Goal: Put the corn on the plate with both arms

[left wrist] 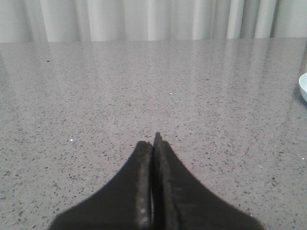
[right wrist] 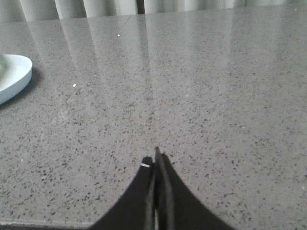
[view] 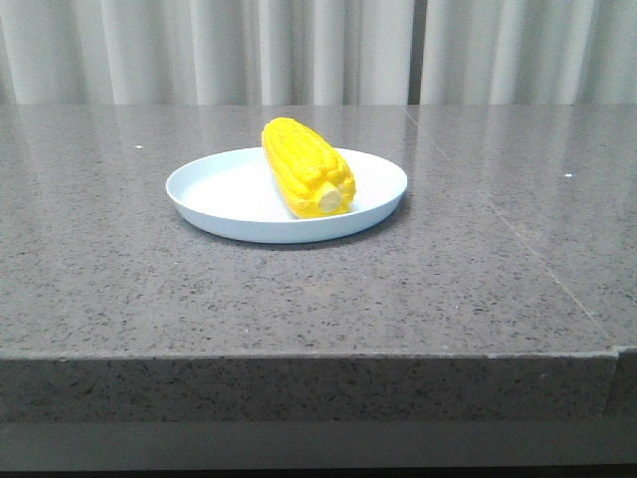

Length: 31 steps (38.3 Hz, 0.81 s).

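Now left hand [left wrist: 154, 139] closed, empty, right hand [right wrist: 156, 155] likewise

Neither pincer shows in the front view. In each wrist view the plate [left wrist: 303, 87] is cut off by the picture's edge, only a sliver of rim showing. The corn [view: 307, 166] hides the plate's floor beneath it and part of the rim at 12 o'clock.
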### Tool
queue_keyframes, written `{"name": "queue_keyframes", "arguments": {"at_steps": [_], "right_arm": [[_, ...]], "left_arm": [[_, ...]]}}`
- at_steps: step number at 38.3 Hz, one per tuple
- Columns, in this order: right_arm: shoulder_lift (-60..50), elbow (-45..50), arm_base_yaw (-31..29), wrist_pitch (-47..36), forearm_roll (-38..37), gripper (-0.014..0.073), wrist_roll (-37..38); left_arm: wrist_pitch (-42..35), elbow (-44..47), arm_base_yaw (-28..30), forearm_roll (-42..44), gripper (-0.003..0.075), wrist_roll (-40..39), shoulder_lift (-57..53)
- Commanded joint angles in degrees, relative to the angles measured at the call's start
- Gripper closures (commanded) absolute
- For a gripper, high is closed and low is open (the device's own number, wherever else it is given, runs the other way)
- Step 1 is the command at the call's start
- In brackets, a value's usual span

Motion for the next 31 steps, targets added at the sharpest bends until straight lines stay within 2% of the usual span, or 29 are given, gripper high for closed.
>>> {"name": "queue_keyframes", "arguments": {"at_steps": [1,31], "right_arm": [[-0.4,-1.2,-1.3,-4.5,0.3,0.0653,-0.8],[-1.4,-1.2,-2.4,-4.5,0.3,0.0653,-0.8]], "left_arm": [[-5.0,1.2,0.0,-0.6,0.0741,-0.1,-0.9],[-5.0,1.2,0.0,-0.6,0.0741,-0.1,-0.8]]}}
